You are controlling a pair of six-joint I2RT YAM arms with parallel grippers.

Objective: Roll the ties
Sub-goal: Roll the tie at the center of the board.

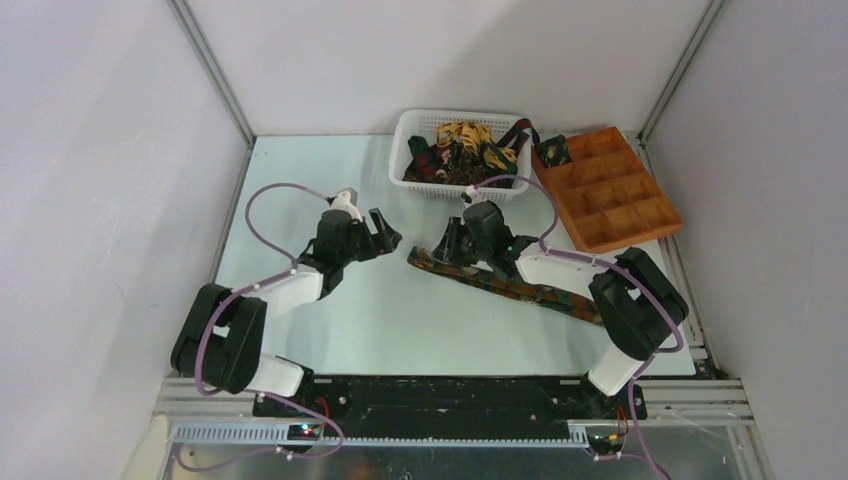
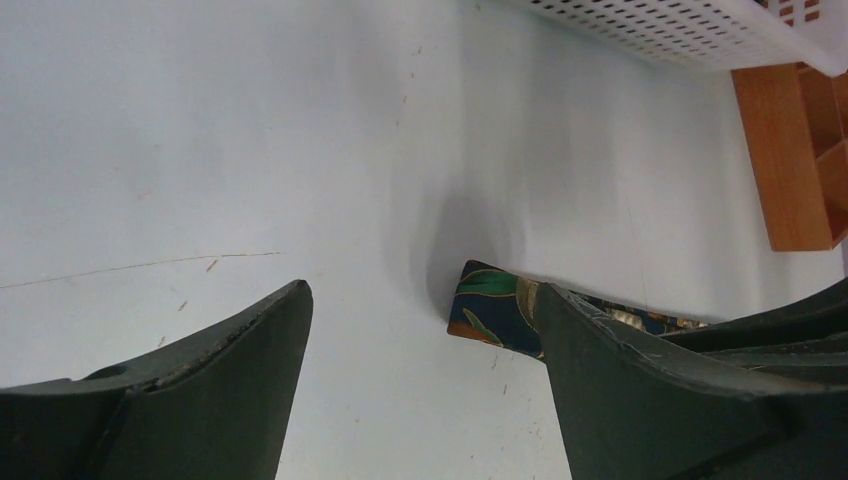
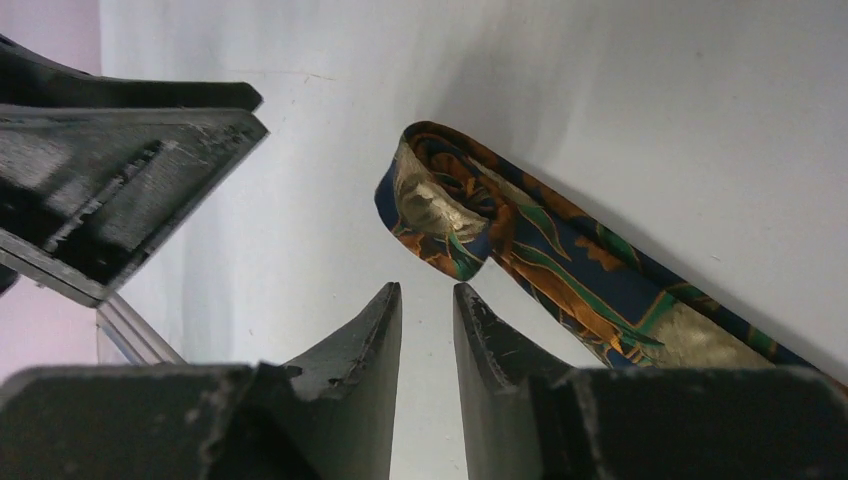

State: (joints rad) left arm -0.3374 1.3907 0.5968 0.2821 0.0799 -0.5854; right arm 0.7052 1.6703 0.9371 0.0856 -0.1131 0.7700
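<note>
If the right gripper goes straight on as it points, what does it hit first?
Most likely the folded end of the patterned tie, on the table just ahead of the right gripper, jaws nearly closed; depth is unclear.

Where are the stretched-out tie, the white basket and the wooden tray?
stretched-out tie [image 1: 530, 292], top view, middle of its length
white basket [image 1: 399, 148], top view, left wall
wooden tray [image 1: 625, 190], top view, bare middle compartment
</note>
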